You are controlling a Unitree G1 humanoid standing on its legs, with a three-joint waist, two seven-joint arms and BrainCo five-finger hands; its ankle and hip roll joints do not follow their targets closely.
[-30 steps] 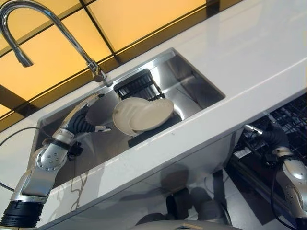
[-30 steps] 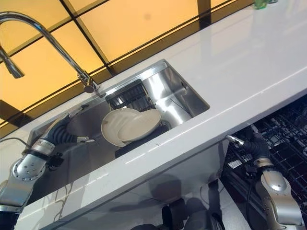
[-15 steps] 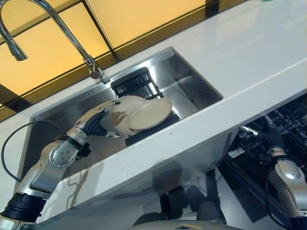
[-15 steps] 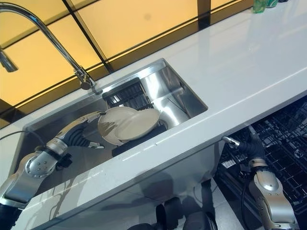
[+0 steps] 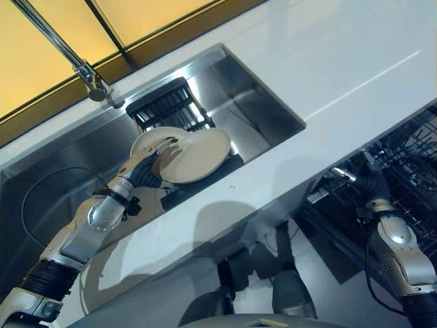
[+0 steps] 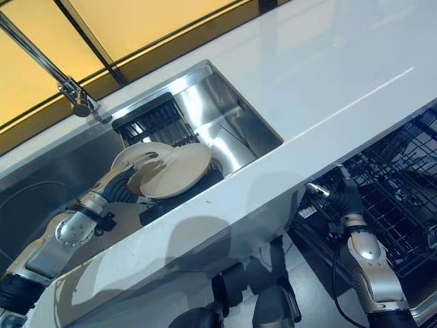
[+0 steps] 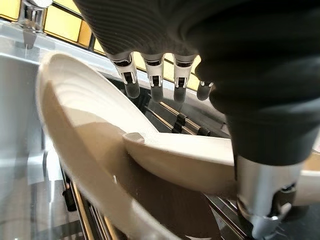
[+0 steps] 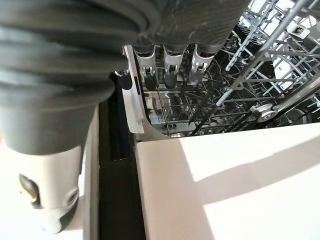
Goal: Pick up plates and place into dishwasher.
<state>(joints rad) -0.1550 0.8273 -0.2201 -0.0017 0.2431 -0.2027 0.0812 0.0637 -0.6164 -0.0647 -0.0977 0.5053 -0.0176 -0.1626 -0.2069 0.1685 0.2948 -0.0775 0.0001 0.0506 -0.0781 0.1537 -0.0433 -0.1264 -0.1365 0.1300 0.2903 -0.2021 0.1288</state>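
Two cream plates lean together in the sink, the front plate overlapping the rear plate. My left hand is at their left edge and open. Its fingers stretch over the rear plate's rim, and its thumb sits by the front plate's edge. Whether it touches the plates is unclear. My right hand hangs open below the counter, its fingers pointing at the dishwasher's black wire rack.
The steel sink is set in a white counter, with a faucet behind it. A black slatted rack stands behind the plates. The open dishwasher rack sits at the lower right.
My left hand has come down beside the plates, and its fingers now reach over the rear plate's rim. The camera has shifted. My right hand stays by the dishwasher.
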